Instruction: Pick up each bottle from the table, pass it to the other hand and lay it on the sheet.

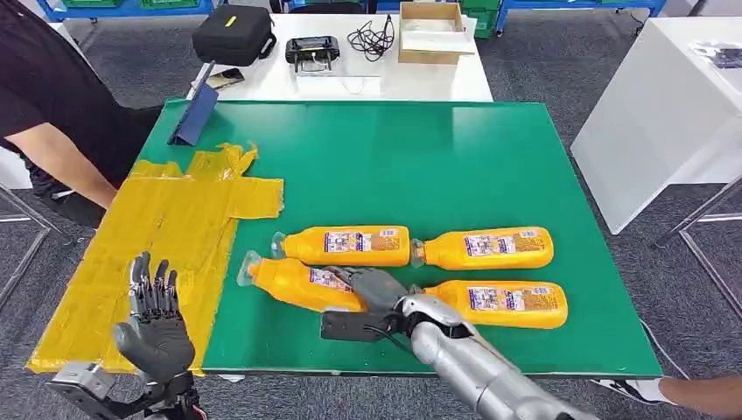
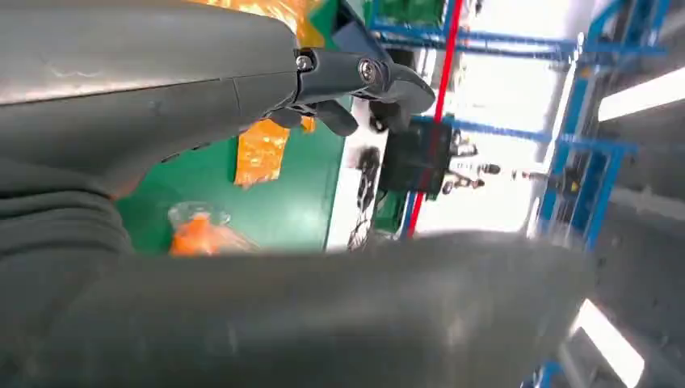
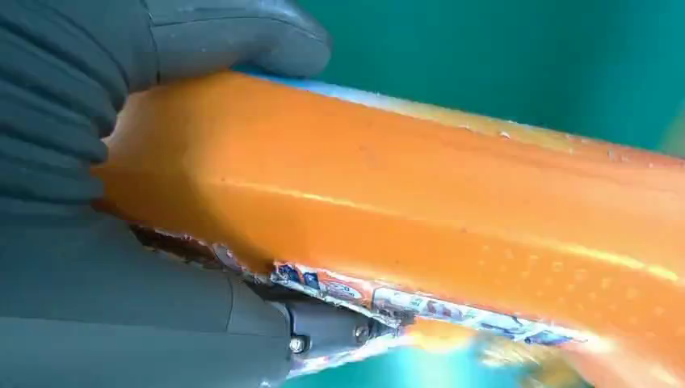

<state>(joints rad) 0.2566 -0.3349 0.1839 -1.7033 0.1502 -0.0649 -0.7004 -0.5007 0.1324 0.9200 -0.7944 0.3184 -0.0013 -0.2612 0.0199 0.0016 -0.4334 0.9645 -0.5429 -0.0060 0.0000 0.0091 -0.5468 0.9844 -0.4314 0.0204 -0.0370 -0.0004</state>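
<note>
Four orange bottles lie on their sides on the green table (image 1: pixel 437 157), in two rows of two, caps pointing toward the yellow sheet (image 1: pixel 157 236) taped over the table's left part. The right hand (image 1: pixel 372 293) reaches in from the near edge and is wrapped around the near-left bottle (image 1: pixel 297 282), covering the end away from its clear cap; that bottle lies slightly tilted compared with the others, its cap just beside the sheet's edge but off it. In the right wrist view the bottle's orange body (image 3: pixel 420 210) presses straight against the grey palm, with a thumb (image 3: pixel 234 36) curled over one side and darker fingers under the label side, so the hand has it in a firm grasp, though whether it is lifted clear of the table cannot be told. The near-right bottle (image 1: pixel 507 304) lies just behind the right wrist, and the far-left bottle (image 1: pixel 346 246) and far-right bottle (image 1: pixel 486 248) lie end to end just beyond. The left hand (image 1: pixel 156 324) is held upright over the near part of the sheet, fingers spread and pointing up, holding nothing, well apart from the grasped bottle. A person's arm (image 1: pixel 61 157) rests at the table's far left, beside a blue tablet stand (image 1: pixel 194 114).
</note>
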